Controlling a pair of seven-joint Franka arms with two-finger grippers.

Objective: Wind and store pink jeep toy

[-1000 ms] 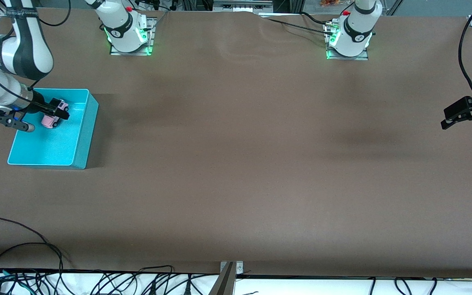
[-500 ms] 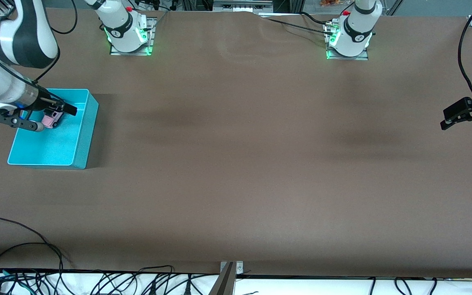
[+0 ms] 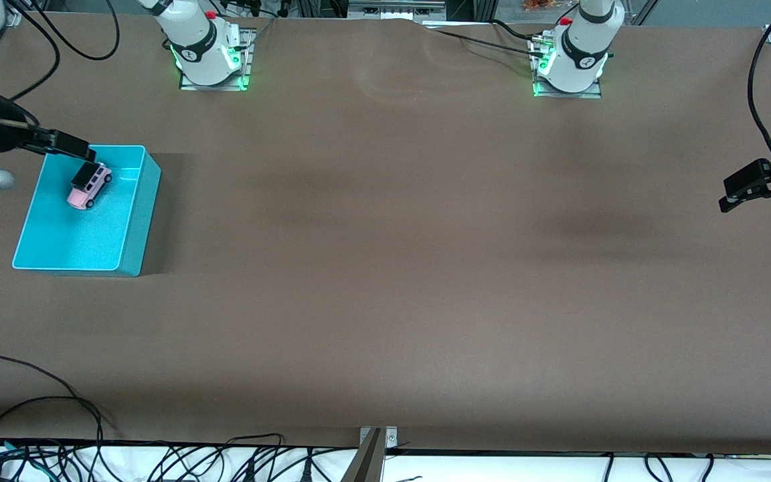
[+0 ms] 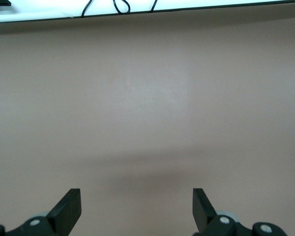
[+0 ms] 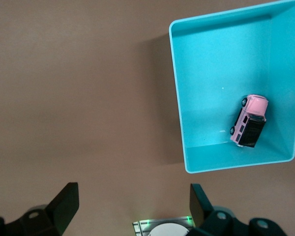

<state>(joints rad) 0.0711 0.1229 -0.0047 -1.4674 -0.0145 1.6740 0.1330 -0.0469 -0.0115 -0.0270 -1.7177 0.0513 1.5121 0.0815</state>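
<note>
Pink jeep toy (image 3: 89,187) (image 5: 250,121) lies on its wheels inside the turquoise bin (image 3: 132,221) (image 5: 177,88), in the part of the bin farther from the front camera, nose pointing to about 7 o'clock in the front view. Black roof up. Nothing else in the bin. The toy is free, with no tool touching it.

Bin sits on the brown bench (image 3: 385,268) at the right arm's end.

Right tool (image 3: 64,144) (image 5: 132,206) is up in the air at the bin's 10 o'clock corner in the front view, fingers apart and holding nothing.

Left tool (image 3: 763,194) (image 4: 136,209) waits over bare bench at the left arm's end, well apart from the bin, fingers also spread wide and empty.
</note>
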